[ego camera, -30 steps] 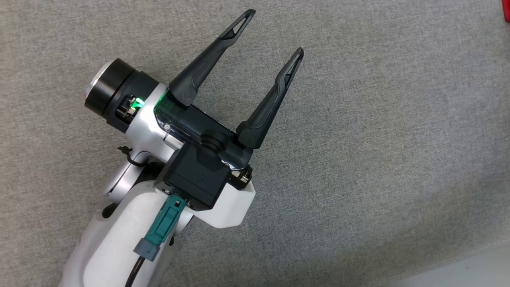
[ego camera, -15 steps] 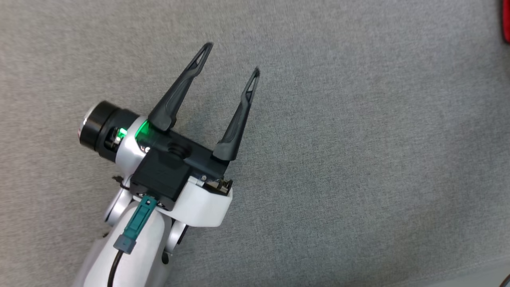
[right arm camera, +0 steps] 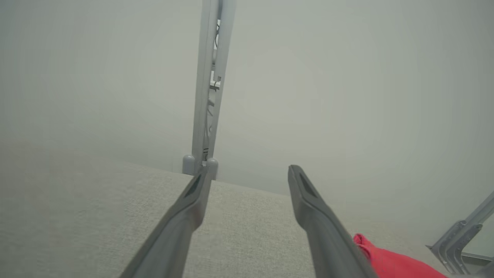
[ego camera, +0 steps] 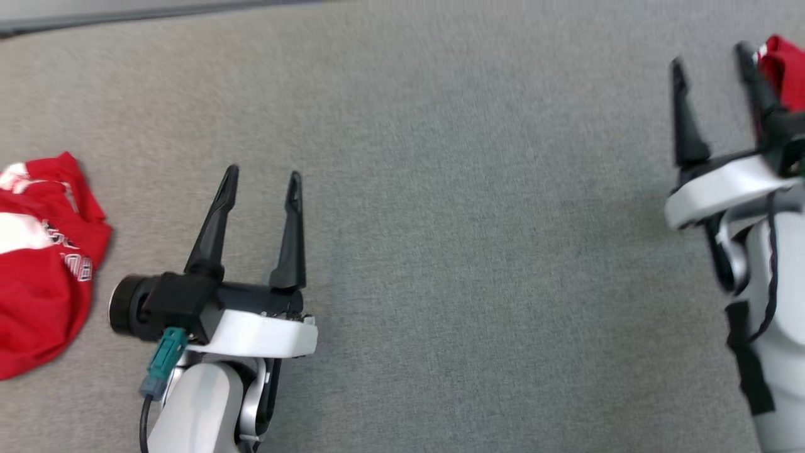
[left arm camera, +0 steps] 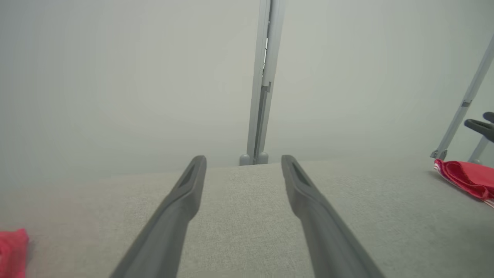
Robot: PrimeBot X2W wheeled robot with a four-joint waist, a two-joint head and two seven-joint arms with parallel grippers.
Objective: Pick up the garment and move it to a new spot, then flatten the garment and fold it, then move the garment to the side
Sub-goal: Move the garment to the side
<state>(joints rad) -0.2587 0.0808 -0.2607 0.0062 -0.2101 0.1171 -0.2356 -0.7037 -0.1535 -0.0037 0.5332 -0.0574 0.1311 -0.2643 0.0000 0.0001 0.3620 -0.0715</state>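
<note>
- Head view has both arms empty. The left gripper (ego camera: pixel 263 173), at 7 o'clock, holds its jaws moderately apart with nothing between them. The right gripper (ego camera: pixel 709 55), at 2 o'clock, is spread about as far and is also bare.
- Two red pieces lie on the grey cloth-covered table (ego camera: pixel 478 251). A printed red garment (ego camera: pixel 38 270) is bunched at 9 o'clock, on the left gripper's outer side. A second red garment (ego camera: pixel 789 69) sits at 2 o'clock, just past the right gripper's outer finger; whether they touch I cannot tell.
- Right wrist view puts that second garment (right arm camera: pixel 389 264) at 5 o'clock, on the table and outside the gap between the fingers.
- My judgement: the arms are drawing back, with both grippers empty. Which garment this step is about is unclear, and so is whether the right-hand one is already folded and set to the side.
- The next move calls for drawing both open grippers back from the table, leaving the garments where they lie.
</note>
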